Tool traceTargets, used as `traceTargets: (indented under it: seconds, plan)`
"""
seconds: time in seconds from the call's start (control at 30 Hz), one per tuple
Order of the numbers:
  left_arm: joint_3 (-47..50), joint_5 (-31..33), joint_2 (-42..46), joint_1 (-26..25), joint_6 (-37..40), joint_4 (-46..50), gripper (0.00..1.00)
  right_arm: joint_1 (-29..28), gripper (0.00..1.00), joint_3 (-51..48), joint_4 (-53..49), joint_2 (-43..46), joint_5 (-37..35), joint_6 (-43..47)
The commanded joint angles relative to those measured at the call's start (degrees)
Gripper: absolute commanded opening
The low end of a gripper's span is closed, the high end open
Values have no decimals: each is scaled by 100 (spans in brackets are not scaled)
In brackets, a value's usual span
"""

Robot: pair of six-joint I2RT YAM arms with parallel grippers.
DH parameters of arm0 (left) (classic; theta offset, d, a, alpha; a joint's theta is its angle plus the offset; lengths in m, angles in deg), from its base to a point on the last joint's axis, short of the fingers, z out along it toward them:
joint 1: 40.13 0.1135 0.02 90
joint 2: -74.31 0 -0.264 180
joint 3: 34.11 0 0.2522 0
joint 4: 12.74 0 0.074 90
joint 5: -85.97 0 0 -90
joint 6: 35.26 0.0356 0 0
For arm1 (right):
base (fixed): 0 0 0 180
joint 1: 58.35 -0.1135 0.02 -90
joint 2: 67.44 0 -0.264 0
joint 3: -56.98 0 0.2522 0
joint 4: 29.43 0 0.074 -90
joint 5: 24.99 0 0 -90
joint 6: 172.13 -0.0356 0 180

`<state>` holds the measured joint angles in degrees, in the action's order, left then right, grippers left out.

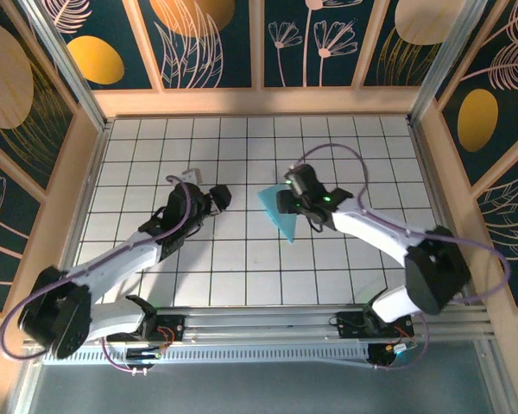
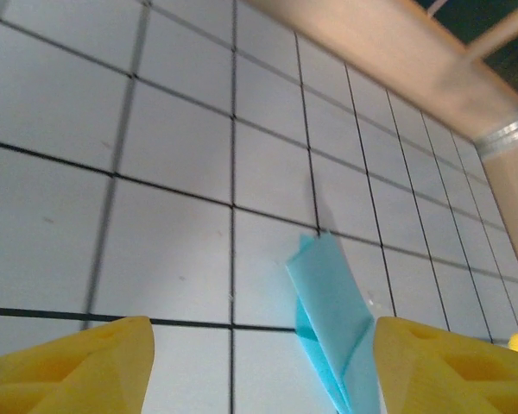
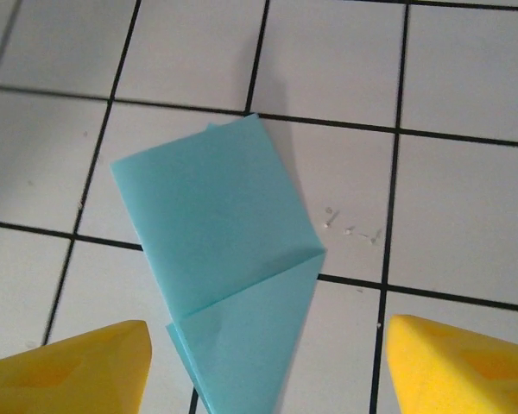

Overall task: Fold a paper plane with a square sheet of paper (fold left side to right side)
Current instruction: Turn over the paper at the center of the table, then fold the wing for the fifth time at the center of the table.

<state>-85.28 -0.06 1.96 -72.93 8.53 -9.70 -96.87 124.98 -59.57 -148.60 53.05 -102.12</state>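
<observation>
**Folded sheet lies between parted jaws**

A creased light-cyan sheet of paper (image 1: 276,220) lies near the middle of the white, black-gridded tabletop (image 1: 242,267), folded to a narrow pointed shape. Seen from above, the black head of the right arm (image 1: 371,228) covers the sheet's upper right side. The left arm (image 1: 129,250) ends to the sheet's left, apart from it. In the right wrist view the right jaws stand wide apart, with a yellow fingertip (image 3: 78,371) on either side of the sheet and nothing gripped. A diagonal flap crosses the sheet's lower half, and its point runs off the bottom edge. In the left wrist view the left jaws are likewise apart and empty. The sheet lies ahead, beside the right-hand fingertip (image 2: 449,366), with its lower end cut off. Whether that fingertip touches the paper is hard to make out.
</observation>
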Motion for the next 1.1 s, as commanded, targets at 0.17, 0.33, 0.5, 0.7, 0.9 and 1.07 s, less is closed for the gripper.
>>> traceTargets:
  seconds: [0.17,0.33,0.5,0.7,0.9,1.07]
  plan:
    - [-1024,-1972,-2054,-25,-495,-935,58,1240,87,-2031,2763,2018,1881,-1196]
    - [-1350,-2390,-3070,-58,-849,-1409,55,2145,96,-2948,3638,2760,2708,-1881]
    - [-1683,-2451,-3718,-95,-961,-1404,55,2649,97,-3165,3621,2999,3078,-1982]
    - [-1927,-2667,-4170,-108,-1095,-1655,43,2950,96,-3164,3636,2967,3291,-1934]
    - [-2330,-2711,-4483,-104,-1053,-1687,33,3183,97,-3033,3791,2672,3587,-1965]
    - [-2467,-2756,-4599,-106,-998,-1711,9,3274,97,-2741,3765,2436,3933,-1868]
